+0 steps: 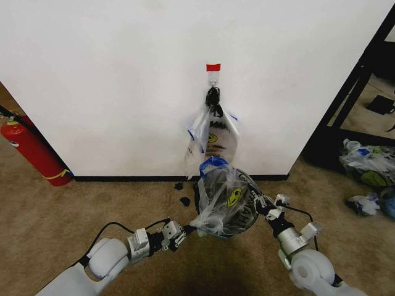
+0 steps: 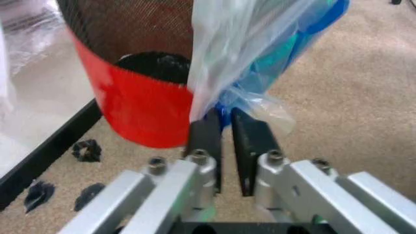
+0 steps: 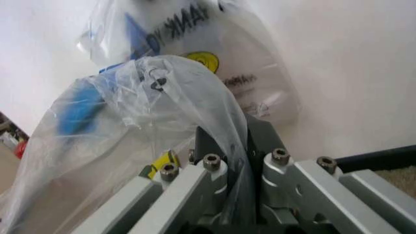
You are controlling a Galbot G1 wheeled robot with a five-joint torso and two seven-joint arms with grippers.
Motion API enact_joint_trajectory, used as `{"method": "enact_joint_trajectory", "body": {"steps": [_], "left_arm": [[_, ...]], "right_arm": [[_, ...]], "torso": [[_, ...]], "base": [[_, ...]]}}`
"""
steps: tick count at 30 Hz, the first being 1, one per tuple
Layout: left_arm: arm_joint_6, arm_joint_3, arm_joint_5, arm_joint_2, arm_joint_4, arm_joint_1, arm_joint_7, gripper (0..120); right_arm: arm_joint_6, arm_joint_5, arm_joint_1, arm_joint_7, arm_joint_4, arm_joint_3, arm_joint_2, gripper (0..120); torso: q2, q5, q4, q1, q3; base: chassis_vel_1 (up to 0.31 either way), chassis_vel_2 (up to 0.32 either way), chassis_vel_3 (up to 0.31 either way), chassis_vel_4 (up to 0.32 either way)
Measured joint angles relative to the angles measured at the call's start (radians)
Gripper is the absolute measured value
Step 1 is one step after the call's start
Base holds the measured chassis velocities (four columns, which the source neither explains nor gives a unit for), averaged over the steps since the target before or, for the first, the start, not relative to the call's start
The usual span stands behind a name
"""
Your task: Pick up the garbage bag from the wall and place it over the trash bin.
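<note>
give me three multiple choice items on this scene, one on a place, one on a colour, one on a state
1. Where is the garbage bag?
A. draped over the trash bin
B. flat on the carpet
C. on the fire extinguisher

2. What colour is the tape above the wall hook?
A. blue
B. red
C. yellow

3. What is the left claw doing?
A. open, away from the bag
B. closed on nothing
C. pinching the bag's plastic

Answers: 1 A, the head view shows it spread over the bin's mouth. 2 B, a red strip tops the hook. 3 C, plastic runs between its fingers; the right claw likewise pinches the bag.
</note>
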Motion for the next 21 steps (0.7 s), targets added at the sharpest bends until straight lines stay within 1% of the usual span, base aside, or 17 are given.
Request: {"method": "enact_joint_trajectory", "body": {"steps": [1,3,4,5,6,9,10,12,13,16,17,18,19,21], "left_arm": [[0.000,0.000,0.000,0.000,0.000,0.000,0.000,13],[-0.034,-0.011,-0.013,0.001,0.020,-0.001,0.029,23],[-0.063,-0.021,-0.024,0.000,0.037,-0.002,0.073,28],[-0.074,-0.025,-0.026,0.000,0.042,-0.003,0.093,30],[-0.093,-0.031,-0.031,-0.003,0.050,-0.005,0.125,34],[-0.105,-0.034,-0.035,-0.005,0.055,-0.006,0.147,36],[-0.121,-0.040,-0.044,-0.008,0.060,-0.006,0.183,45],[-0.136,-0.048,-0.051,-0.011,0.065,-0.006,0.226,51],[-0.142,-0.055,-0.050,-0.014,0.067,-0.006,0.246,57],[-0.163,-0.088,-0.010,-0.024,0.081,-0.007,0.291,68],[-0.163,-0.088,-0.010,-0.024,0.081,-0.007,0.291,68],[-0.186,-0.133,0.045,-0.033,0.109,-0.014,0.317,76],[-0.192,-0.159,0.063,-0.034,0.126,-0.019,0.326,79],[-0.199,-0.188,0.067,-0.034,0.144,-0.022,0.328,86]], "right_arm": [[0.000,0.000,0.000,0.000,0.000,0.000,0.000,1],[0.002,0.015,0.003,0.019,0.004,0.004,0.003,1],[0.003,0.028,0.005,0.033,0.009,0.007,0.003,1],[0.003,0.035,0.006,0.040,0.012,0.008,0.004,1],[0.003,0.044,0.006,0.048,0.016,0.008,0.005,1],[0.003,0.050,0.007,0.055,0.019,0.008,0.007,1],[0.003,0.058,0.008,0.064,0.023,0.008,0.009,1],[0.004,0.063,0.009,0.072,0.024,0.007,0.013,1],[0.006,0.063,0.010,0.075,0.024,0.006,0.016,1],[0.010,0.059,0.010,0.077,0.022,0.002,0.021,1],[0.010,0.059,0.010,0.077,0.022,0.002,0.021,1],[0.015,0.044,0.010,0.067,0.011,0.001,0.021,1],[0.018,0.037,0.009,0.063,0.006,0.001,0.020,1],[0.023,0.031,0.009,0.060,0.001,0.001,0.019,1]], "torso": [[0.000,0.0000,0.0000,0.000,0.000],[0.000,0.0000,0.0000,0.000,0.000],[0.000,0.0000,0.0000,0.000,0.000],[0.000,0.0000,0.0000,0.000,0.000],[0.000,0.0000,0.0000,0.000,0.000],[0.000,-0.0001,0.0000,0.000,0.000],[0.000,-0.0002,0.0000,0.000,0.000],[0.000,-0.0002,0.0000,0.000,0.000],[0.000,-0.0001,0.0000,0.000,0.000],[0.000,0.0000,0.0001,0.000,0.000],[0.000,0.0000,0.0001,0.000,0.000],[0.000,-0.0001,0.0000,0.000,0.000],[0.000,0.0000,0.0000,0.000,0.000],[0.000,0.0000,0.0000,0.000,0.000]], "base": [[0.000,0.000,0.000,0.000],[0.000,0.000,0.000,0.000],[0.000,0.000,0.000,0.000],[0.000,0.000,0.000,0.000],[0.000,0.000,0.000,0.000],[0.000,0.000,0.000,0.000],[0.000,0.000,0.000,0.000],[0.000,0.000,0.000,0.000],[0.000,0.000,0.000,0.000],[0.000,0.000,0.000,0.000],[0.000,0.000,0.000,0.000],[0.000,0.000,0.000,0.000],[0.000,0.000,0.000,0.000],[0.000,0.000,0.000,0.000]]}}
